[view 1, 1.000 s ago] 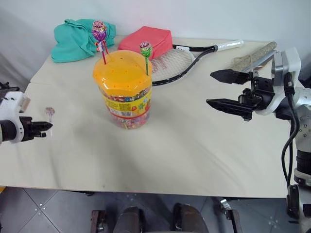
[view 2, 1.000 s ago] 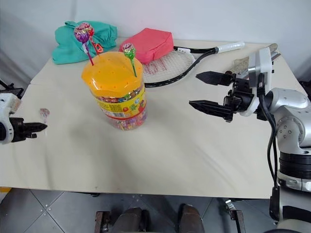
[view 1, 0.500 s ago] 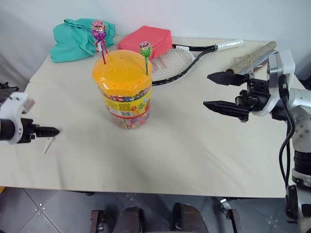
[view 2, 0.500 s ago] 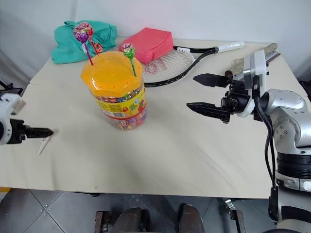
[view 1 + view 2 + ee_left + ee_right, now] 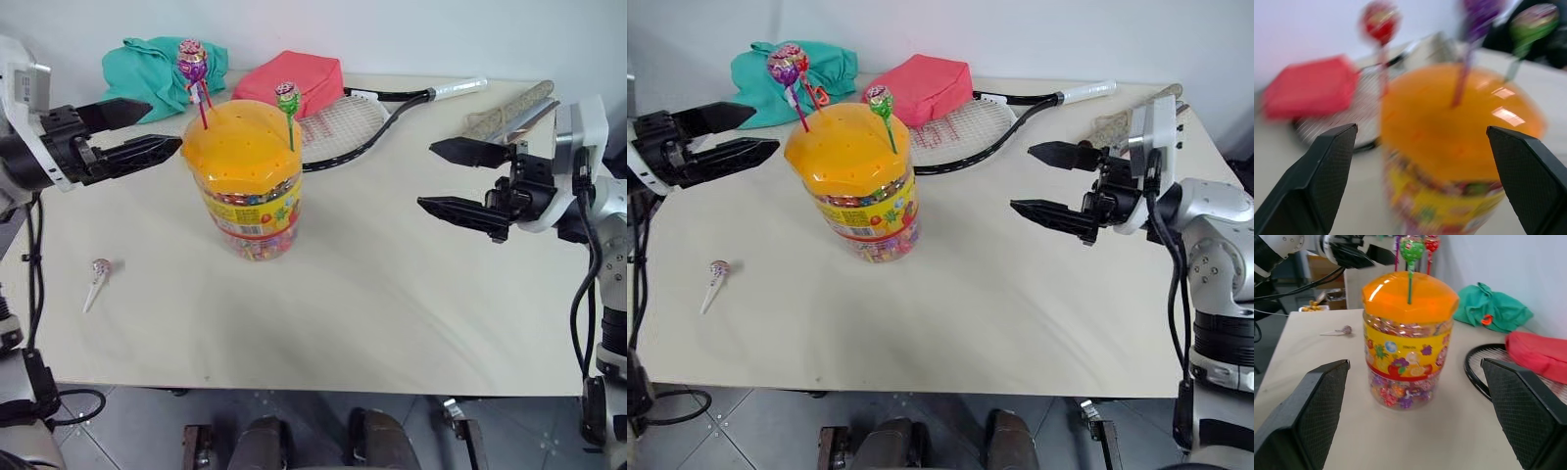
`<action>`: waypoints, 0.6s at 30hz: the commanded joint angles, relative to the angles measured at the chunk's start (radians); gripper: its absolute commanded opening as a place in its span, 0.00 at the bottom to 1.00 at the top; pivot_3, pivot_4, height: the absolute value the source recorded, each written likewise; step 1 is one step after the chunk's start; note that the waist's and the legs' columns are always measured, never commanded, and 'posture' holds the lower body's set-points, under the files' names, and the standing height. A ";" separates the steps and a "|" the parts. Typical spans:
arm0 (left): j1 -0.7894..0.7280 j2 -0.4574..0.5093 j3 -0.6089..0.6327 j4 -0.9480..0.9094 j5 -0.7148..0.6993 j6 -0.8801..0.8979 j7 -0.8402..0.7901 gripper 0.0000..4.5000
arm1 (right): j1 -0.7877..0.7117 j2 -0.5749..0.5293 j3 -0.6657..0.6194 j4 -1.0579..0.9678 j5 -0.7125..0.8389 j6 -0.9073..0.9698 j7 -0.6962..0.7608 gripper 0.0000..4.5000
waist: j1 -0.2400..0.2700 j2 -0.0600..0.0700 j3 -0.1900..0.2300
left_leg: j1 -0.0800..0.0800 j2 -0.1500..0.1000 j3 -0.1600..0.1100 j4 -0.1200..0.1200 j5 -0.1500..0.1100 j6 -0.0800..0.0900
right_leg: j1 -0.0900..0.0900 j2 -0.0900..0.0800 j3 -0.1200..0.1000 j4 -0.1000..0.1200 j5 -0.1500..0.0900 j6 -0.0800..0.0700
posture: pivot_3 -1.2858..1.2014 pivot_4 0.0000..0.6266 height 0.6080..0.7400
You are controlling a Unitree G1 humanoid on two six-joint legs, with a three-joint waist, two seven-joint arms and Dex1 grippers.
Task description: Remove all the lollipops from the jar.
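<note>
I have the left gripper (image 5: 165, 129) raised beside the jar (image 5: 245, 186), roughly level, its two black fingers spread apart and empty, tips just short of the orange lid (image 5: 243, 147) at the jar's nine o'clock. My right gripper (image 5: 431, 176) is held level at the jar's three o'clock, well apart from it, pointing across the table (image 5: 392, 304) toward the jar; its fingers are also spread wide with nothing between them.

At the back edge lie a teal cloth (image 5: 147, 73), a red pouch (image 5: 294, 78) and a racket (image 5: 343, 122) whose handle runs off toward two o'clock. A speckled roll (image 5: 505, 113) lies at the far right corner, behind my right gripper. None of these sits between either gripper and the jar.

The jar stands upright at mid-table. Three lollipops are in its lid: the purple lollipop (image 5: 191, 61) and the red lollipop (image 5: 1380, 20) close together at the lid's eleven o'clock edge, and the green lollipop (image 5: 287, 98) at its one o'clock. The left wrist view looks straight over the lid at these sticks, with the jar framed between my open fingers. The pink-silver lollipop (image 5: 99, 269) lies on the table at the jar's eight o'clock, well apart from it and below my left gripper, touching neither.
</note>
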 commanded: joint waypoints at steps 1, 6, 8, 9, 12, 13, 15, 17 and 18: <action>-0.051 -0.021 -0.025 0.035 -0.008 -0.076 -0.070 1.00 | 0.015 -0.026 -0.057 -0.064 0.028 0.003 -0.023 1.00 | 0.000 0.000 0.000 | 0.000 0.000 0.000 0.000 0.000 0.000 | 0.000 0.000 0.000 0.000 0.000 0.000 | 0.52 0.24 1.00; -0.134 -0.072 -0.091 0.134 0.026 -0.136 -0.112 1.00 | 0.049 -0.033 -0.084 -0.104 0.048 0.017 -0.050 1.00 | 0.004 0.000 0.000 | 0.000 0.000 0.001 0.003 0.000 0.000 | 0.000 0.000 0.000 0.000 0.000 0.000 | 0.52 0.24 1.00; -0.188 -0.106 -0.133 0.199 0.057 -0.179 -0.139 1.00 | 0.072 -0.040 -0.112 -0.137 0.069 0.032 -0.070 1.00 | 0.011 0.000 0.000 | -0.003 0.000 -0.001 0.006 0.000 0.000 | 0.000 0.000 0.000 0.000 0.000 0.000 | 0.52 0.24 1.00; -0.210 -0.120 -0.148 0.232 0.080 -0.212 -0.139 0.96 | 0.085 -0.044 -0.126 -0.154 0.079 0.039 -0.081 1.00 | 0.014 0.000 0.000 | -0.003 0.000 -0.001 0.007 -0.001 0.001 | 0.000 0.000 0.000 0.000 0.000 0.000 | 0.52 0.24 1.00; -0.251 -0.139 -0.164 0.300 0.114 -0.256 -0.149 0.79 | 0.108 -0.049 -0.147 -0.180 0.094 0.048 -0.105 1.00 | 0.015 0.000 0.000 | -0.005 0.000 0.000 0.009 -0.001 0.002 | 0.000 0.000 0.000 0.000 0.000 0.000 | 0.52 0.24 1.00; -0.263 -0.144 -0.167 0.318 0.119 -0.264 -0.157 0.72 | 0.114 -0.050 -0.152 -0.186 0.097 0.049 -0.111 1.00 | 0.014 0.000 0.000 | -0.005 0.000 0.000 0.009 -0.001 0.002 | 0.000 0.000 0.000 0.000 0.000 0.000 | 0.52 0.24 1.00; -0.286 -0.153 -0.172 0.351 0.131 -0.284 -0.169 0.57 | 0.127 -0.052 -0.160 -0.198 0.103 0.050 -0.123 1.00 | 0.013 0.000 0.000 | -0.005 0.000 0.000 0.008 -0.001 0.002 | -0.001 0.000 0.000 0.000 0.000 0.000 | 0.52 0.24 1.00; -0.308 -0.159 -0.178 0.375 0.143 -0.296 -0.179 0.43 | 0.140 -0.053 -0.168 -0.209 0.106 0.049 -0.131 1.00 | 0.013 0.000 0.000 | -0.006 0.000 0.000 0.009 -0.001 0.002 | -0.001 0.000 0.000 0.000 0.000 0.000 | 0.52 0.24 1.00; -0.320 -0.161 -0.180 0.385 0.149 -0.302 -0.182 0.36 | 0.145 -0.053 -0.172 -0.214 0.107 0.048 -0.134 1.00 | 0.011 0.000 0.000 | -0.007 0.000 0.000 0.009 -0.001 0.002 | -0.002 0.000 0.000 0.000 0.000 0.000 | 0.52 0.24 1.00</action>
